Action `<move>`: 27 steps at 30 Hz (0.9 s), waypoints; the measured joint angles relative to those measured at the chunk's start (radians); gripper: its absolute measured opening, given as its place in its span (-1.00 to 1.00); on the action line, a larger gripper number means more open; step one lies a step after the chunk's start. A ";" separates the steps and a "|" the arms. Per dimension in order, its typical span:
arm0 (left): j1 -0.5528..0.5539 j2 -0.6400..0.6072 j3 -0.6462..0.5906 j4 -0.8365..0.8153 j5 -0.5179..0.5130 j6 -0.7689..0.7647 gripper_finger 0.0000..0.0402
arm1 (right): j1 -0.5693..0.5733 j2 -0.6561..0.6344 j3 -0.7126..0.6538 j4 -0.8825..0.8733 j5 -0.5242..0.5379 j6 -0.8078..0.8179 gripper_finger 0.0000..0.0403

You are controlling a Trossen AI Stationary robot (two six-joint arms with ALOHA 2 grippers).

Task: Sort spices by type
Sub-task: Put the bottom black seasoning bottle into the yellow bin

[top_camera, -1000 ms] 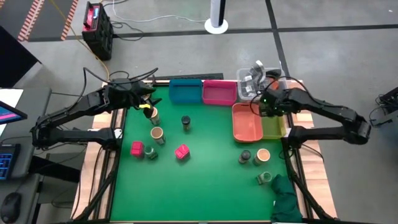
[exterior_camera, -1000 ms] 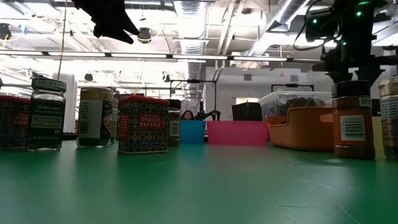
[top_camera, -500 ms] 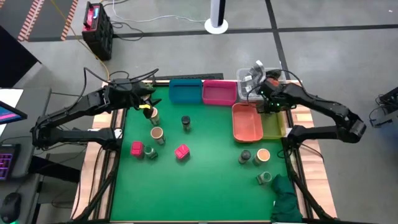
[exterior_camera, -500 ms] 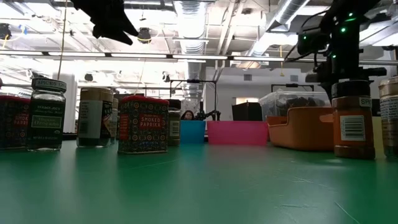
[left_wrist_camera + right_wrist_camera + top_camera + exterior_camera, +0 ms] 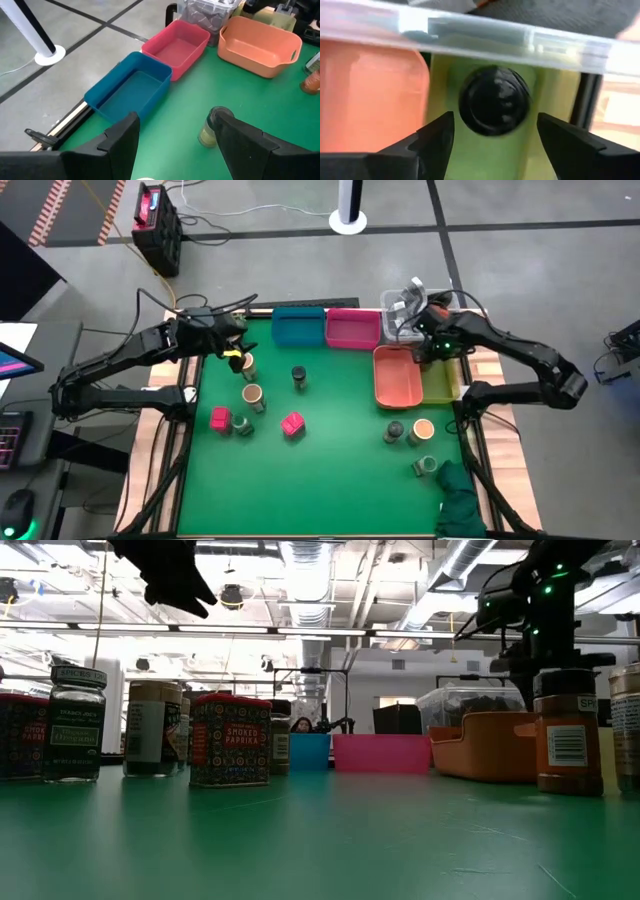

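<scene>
Spices stand on the green table: tan-topped jars (image 5: 252, 394) (image 5: 423, 429), pink-red tins (image 5: 220, 418) (image 5: 292, 424) and dark-topped jars (image 5: 298, 376) (image 5: 395, 432). My right gripper (image 5: 495, 124) hangs open, pointing down over the far end of the yellow-green bin (image 5: 440, 383). Inside that bin stands a jar with a black lid (image 5: 493, 102), and the fingers flank it without touching. My left gripper (image 5: 238, 345) hovers open above the table's far left, nothing showing between its fingers (image 5: 177, 135).
Along the far edge stand a blue bin (image 5: 298, 328), a pink bin (image 5: 352, 329) and a clear tub of grey parts (image 5: 405, 310). An orange bin (image 5: 396, 377) sits beside the yellow-green one. A dark green cloth (image 5: 460, 500) lies at the near right corner.
My right gripper has moved a little toward the table's far edge above the yellow-green bin and has turned about its wrist.
</scene>
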 joint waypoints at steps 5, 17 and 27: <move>0.000 0.000 0.000 0.006 0.030 -0.018 0.21 | 0.031 -0.029 0.090 -0.144 0.000 -0.018 0.54; 0.000 -0.002 0.000 0.038 0.113 -0.035 0.21 | 0.647 -0.009 0.199 0.012 -0.123 0.086 0.55; 0.000 0.000 0.000 0.054 0.113 -0.015 0.21 | 1.066 0.128 0.199 0.111 -0.143 0.297 0.69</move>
